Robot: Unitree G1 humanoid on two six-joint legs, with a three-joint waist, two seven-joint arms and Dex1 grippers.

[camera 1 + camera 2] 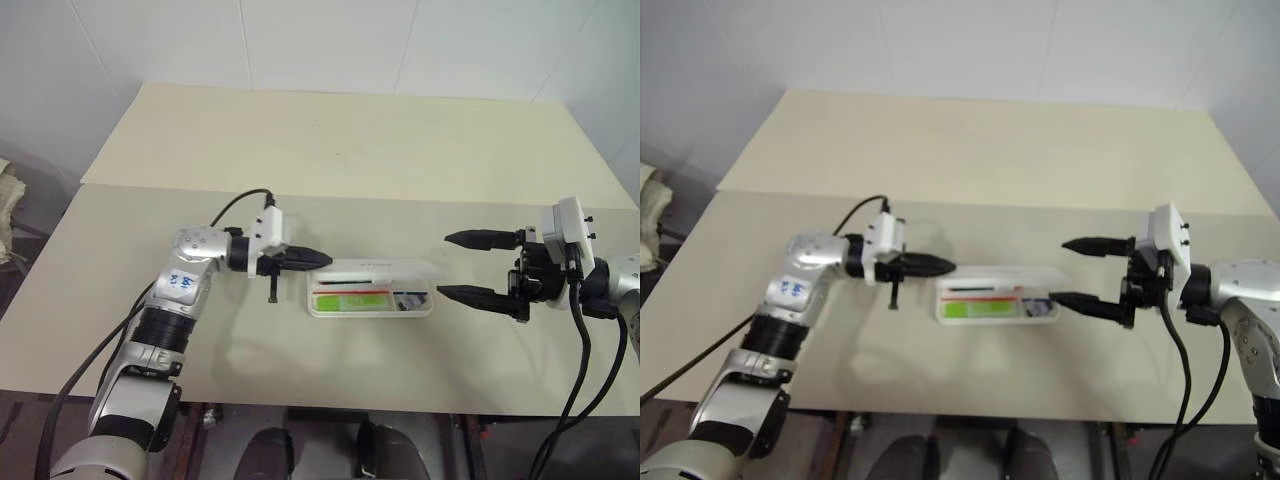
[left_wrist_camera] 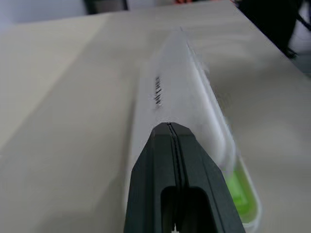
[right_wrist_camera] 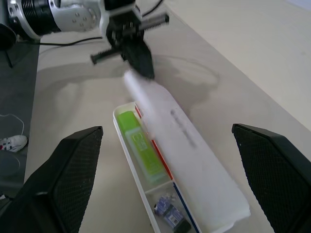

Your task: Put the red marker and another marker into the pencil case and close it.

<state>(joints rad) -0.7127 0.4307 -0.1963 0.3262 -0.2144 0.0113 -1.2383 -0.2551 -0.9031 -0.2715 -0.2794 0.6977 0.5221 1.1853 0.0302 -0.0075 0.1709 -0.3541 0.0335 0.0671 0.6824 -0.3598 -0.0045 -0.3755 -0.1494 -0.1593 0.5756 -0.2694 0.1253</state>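
Observation:
The white pencil case [image 1: 370, 312] lies open in the middle of the table, its lid [image 1: 385, 267] tilted partway over the tray. In the tray lie the lime-green highlighter [image 1: 352, 300], a thin red line beside it and a small dark lump [image 3: 167, 211]. The red marker is hidden. My left gripper [image 1: 325, 260] is shut and empty, with its tip against the left end of the lid [image 2: 170, 87]. My right gripper [image 1: 445, 265] hovers open just off the case's right end, holding nothing.
The case rests on a cream table [image 1: 250, 340] whose front edge lies close below it. A second cream tabletop [image 1: 350, 140] adjoins behind, up to a white wall. A black cable [image 1: 235, 205] loops off my left wrist.

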